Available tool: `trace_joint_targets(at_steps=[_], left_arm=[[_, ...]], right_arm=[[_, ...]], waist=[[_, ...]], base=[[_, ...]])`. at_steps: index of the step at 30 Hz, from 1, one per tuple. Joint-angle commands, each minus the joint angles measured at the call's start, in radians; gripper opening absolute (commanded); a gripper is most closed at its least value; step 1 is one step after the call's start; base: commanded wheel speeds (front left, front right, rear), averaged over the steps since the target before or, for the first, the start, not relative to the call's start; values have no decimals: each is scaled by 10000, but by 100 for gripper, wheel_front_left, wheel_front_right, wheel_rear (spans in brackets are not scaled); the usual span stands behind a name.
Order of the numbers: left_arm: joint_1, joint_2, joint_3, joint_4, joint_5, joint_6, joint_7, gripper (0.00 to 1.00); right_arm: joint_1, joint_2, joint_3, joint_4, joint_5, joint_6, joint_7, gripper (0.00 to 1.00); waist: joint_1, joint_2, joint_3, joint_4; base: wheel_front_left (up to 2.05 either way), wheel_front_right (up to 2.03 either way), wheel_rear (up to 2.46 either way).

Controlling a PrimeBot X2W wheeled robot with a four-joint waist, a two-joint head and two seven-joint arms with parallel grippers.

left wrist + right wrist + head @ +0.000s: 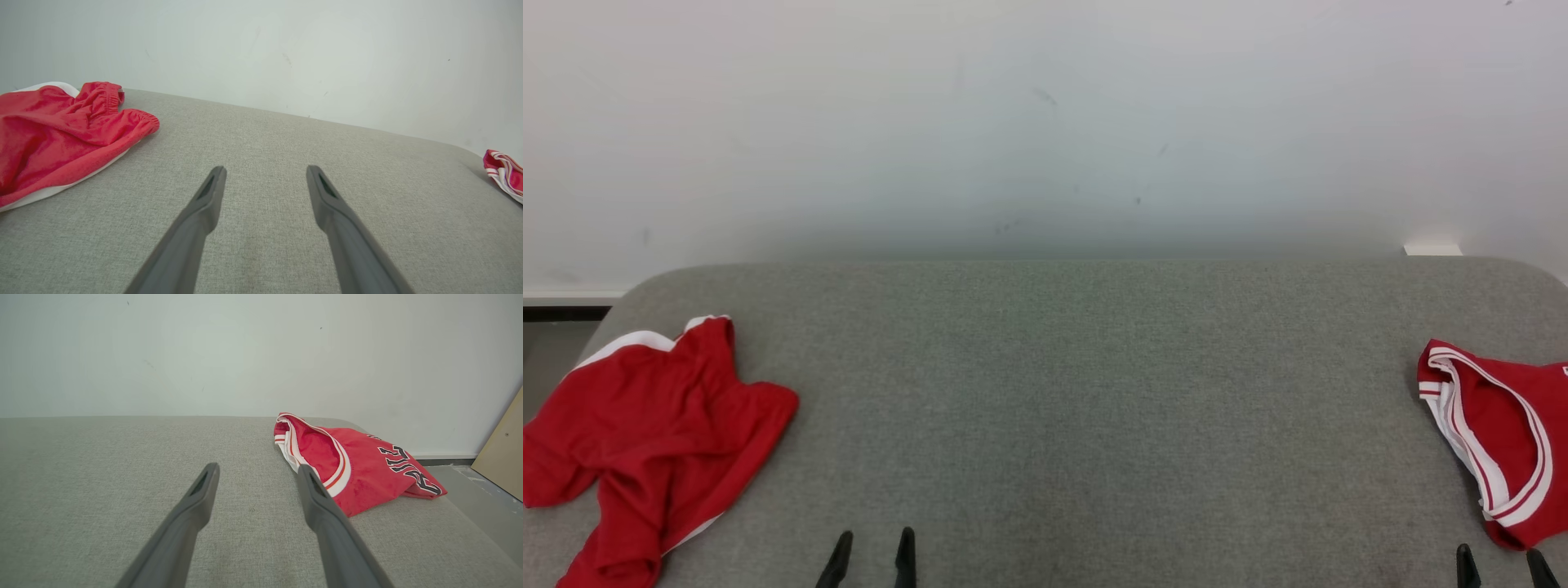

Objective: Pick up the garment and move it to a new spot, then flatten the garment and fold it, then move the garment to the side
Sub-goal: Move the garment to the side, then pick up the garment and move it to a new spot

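A table covered in grey woven cloth, with rounded corners, stands against a plain white wall that carries a few faint dark scuffs. A small white block shows just behind the table's far right edge. Past the right end, a tan board leans over the grey floor, and a dark baseboard runs along the wall's foot.
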Motion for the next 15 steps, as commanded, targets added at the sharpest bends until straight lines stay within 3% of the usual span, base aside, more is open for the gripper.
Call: trace_joint_targets(at_steps=[1,9,15], left_arm=[[-10,36,22,-15,-51,2,-1,100],[-148,37,-50,27,-38,-58,0,100],[-201,35,-156,55,4,-48,0,100]], right_arm=[[-62,9,5,30,126,-26,4,100],[-29,10,97,23,194,-24,4,100],[118,11,391,87,381,-24,4,100]], waist=[[1,0,5,-5],[1,0,-1,338],[1,0,-61,1478]], base=[[0,0,0],[0,0,0],[0,0,0]])
